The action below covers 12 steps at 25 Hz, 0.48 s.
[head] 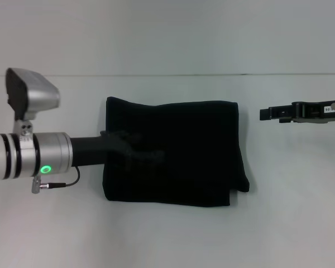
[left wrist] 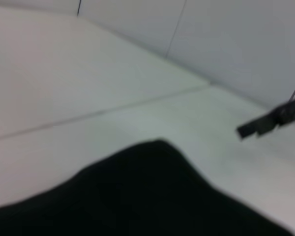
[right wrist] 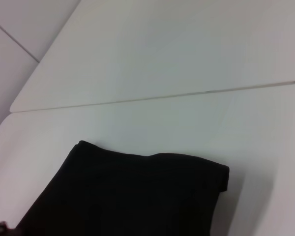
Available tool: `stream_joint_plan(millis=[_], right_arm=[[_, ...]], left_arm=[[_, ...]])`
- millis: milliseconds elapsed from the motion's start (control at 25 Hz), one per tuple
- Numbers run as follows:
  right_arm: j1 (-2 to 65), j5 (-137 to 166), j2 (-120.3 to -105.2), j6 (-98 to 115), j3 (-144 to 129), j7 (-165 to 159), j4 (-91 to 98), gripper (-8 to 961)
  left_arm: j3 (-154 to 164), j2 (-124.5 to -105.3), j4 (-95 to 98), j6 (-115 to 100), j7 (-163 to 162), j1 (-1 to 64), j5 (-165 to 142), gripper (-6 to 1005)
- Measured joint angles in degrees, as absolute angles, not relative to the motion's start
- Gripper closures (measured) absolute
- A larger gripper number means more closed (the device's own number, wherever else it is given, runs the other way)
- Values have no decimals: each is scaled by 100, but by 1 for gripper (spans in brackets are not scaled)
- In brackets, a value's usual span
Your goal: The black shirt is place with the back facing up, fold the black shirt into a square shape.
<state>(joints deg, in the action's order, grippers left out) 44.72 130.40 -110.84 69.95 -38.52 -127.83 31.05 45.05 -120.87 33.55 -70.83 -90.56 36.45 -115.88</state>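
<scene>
The black shirt point(head: 178, 151) lies folded into a roughly square block in the middle of the white table, plain black side up. My left arm reaches in from the left, and its dark left gripper point(head: 135, 149) sits over the shirt's left part, hard to make out against the fabric. The right gripper point(head: 263, 114) hovers to the right of the shirt's far right corner, apart from it. In the left wrist view the shirt point(left wrist: 152, 196) fills the lower part and the right gripper point(left wrist: 265, 123) shows farther off. A folded corner of the shirt point(right wrist: 137, 196) appears in the right wrist view.
The white table point(head: 167, 240) surrounds the shirt on all sides. A seam line point(right wrist: 187, 93) runs across the tabletop behind the shirt. A pale wall point(head: 167, 33) stands at the far edge.
</scene>
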Motion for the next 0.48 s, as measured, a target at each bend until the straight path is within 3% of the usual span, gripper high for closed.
stream_joint_plan(millis=[480], right_arm=[[4498,13033,-11111,6949,-3874,-12810,3111,193]], left_arm=[[4381,-11980,3380,-7163,-9135,3466,-12175,124]])
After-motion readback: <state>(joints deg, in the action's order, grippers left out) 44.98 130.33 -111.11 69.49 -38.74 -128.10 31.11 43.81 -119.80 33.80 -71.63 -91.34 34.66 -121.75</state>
